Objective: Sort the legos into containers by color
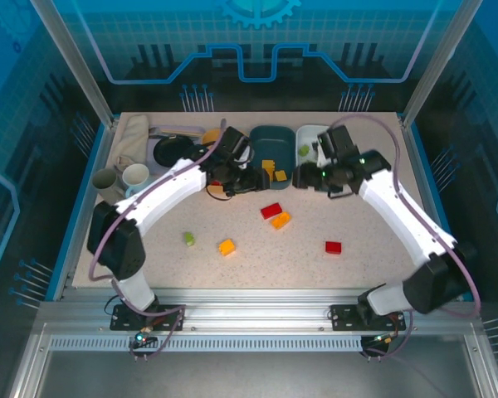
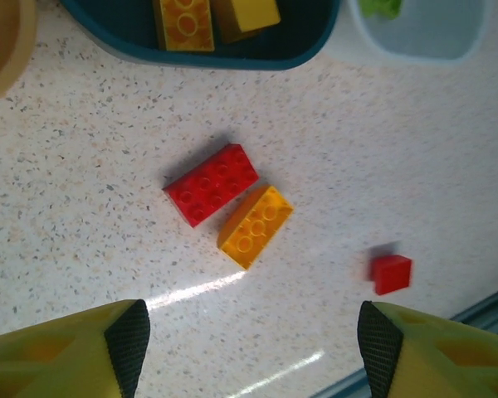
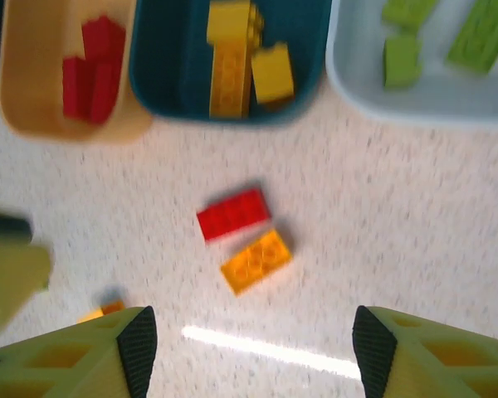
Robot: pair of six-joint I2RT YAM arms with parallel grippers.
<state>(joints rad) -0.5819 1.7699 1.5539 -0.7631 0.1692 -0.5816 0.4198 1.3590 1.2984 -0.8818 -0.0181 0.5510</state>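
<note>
Left gripper [image 2: 249, 344] and right gripper [image 3: 247, 344] are being held open, empty; the red brick [image 2: 211, 184] should be pinched clear of the adjoining orange-yellow brick [image 2: 255, 225].

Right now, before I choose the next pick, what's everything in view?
Tubs: three; orange tub, teal tub, white tub; far row.
Sorted legos: counts blurred; red in orange, yellow in teal, green in white.
Loose legos: five; two red, two orange-yellow, one green; mid-table.
Mugs: two; grey, white; far left.
Dish: one; black; on grey tray, far left.
Cloth: one; beige; far-left corner.
End effectors: two; left end effector, right end effector; both open, empty.
</note>
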